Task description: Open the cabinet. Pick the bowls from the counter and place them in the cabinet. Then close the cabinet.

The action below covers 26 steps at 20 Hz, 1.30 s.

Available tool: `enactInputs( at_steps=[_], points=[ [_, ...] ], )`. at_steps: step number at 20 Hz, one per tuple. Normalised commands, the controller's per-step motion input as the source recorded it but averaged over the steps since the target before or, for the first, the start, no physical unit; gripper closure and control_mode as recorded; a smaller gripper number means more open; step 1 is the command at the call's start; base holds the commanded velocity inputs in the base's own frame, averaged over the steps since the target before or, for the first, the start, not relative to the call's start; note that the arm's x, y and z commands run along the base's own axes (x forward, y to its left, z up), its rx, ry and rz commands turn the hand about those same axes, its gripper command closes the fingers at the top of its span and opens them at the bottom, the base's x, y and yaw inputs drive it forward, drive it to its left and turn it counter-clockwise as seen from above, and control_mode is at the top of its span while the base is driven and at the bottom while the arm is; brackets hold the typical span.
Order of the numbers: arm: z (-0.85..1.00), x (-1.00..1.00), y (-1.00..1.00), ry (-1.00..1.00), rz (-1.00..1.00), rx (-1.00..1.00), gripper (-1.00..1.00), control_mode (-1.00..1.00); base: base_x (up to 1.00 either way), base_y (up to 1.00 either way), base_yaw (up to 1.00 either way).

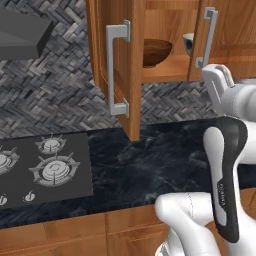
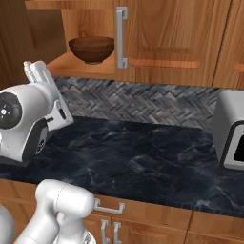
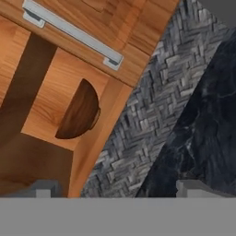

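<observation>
A: Cabinet (image 1: 150, 40) first: how is it being seen?

B: Its left door (image 1: 127, 70) is being held wide open, edge-on in the left base view, with the grey bar handle (image 1: 117, 70) facing out. The right door (image 2: 162, 38) is being shown closed or nearly so in the right base view. In the left base view it is being seen slightly ajar.

A: And the bowls?

B: The wooden bowl (image 2: 91, 49) is being carried on the cabinet shelf, just inside the opening. The cream bowl (image 1: 188, 44) is being glimpsed on the same shelf, beside the wooden one and partly hidden behind the right door.

A: The end effector?

B: The end effector (image 3: 120, 190) is being held below and in front of the cabinet opening, jaws spread wide apart, with nothing being gripped between them. In the hand view the wooden bowl is being framed inside the cabinet, well apart from the fingertips (image 3: 44, 190).

A: What is being seen beneath the cabinet?

B: The black marble tabletop (image 1: 160, 165) is being shown below it, against a herringbone backsplash (image 2: 143, 102). A gas hob (image 1: 42, 167) is being seen below and left of the cabinet, and a toaster (image 2: 231, 136) below and to its right.
</observation>
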Motion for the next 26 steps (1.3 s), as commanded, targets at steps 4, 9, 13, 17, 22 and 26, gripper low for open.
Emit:
enactInputs(
  at_steps=[4,9,13,17,22,26],
  points=[
    [0.0,-0.72,0.31,0.07,0.0,-0.05,-1.0,-1.0,0.0,0.0,0.0],
    [0.0,-0.53,0.28,0.08,0.01,-0.03,-1.0,-1.0,0.0,0.0,0.0],
    [0.0,-0.43,0.34,0.04,0.01,-0.02,-1.0,-1.0,0.0,0.0,0.0],
    [-0.01,-0.34,0.38,0.0,0.0,-0.02,-1.0,-1.0,0.0,0.0,0.0],
    [-0.14,-0.07,0.48,-0.02,0.0,-0.03,-1.0,-1.0,0.0,0.0,0.0],
    [-0.09,0.0,0.48,-0.1,0.0,-0.02,-1.0,-1.0,0.0,0.0,0.0]
  ],
)
